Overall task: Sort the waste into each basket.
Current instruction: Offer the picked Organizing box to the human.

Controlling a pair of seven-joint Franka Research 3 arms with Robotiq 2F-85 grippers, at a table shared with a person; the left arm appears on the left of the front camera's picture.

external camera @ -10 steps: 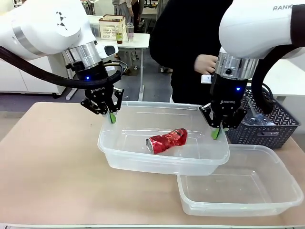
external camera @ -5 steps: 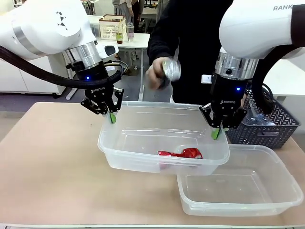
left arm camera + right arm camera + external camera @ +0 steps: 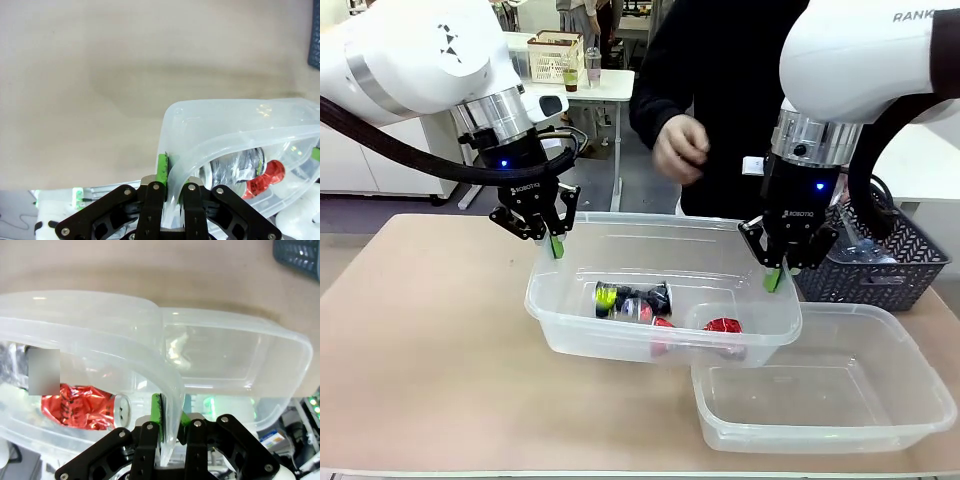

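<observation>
Left end effector [image 3: 556,243] and right end effector [image 3: 775,277] pinch opposite tub [image 3: 650,218] rims.

A pale beige tabletop [image 3: 420,330] spreads across the foreground under even indoor light. Beyond it lies a grey floor [image 3: 642,172], a white side table [image 3: 605,85] bearing a cream slatted crate [image 3: 556,55], and white cabinets [image 3: 355,172] at the left
</observation>
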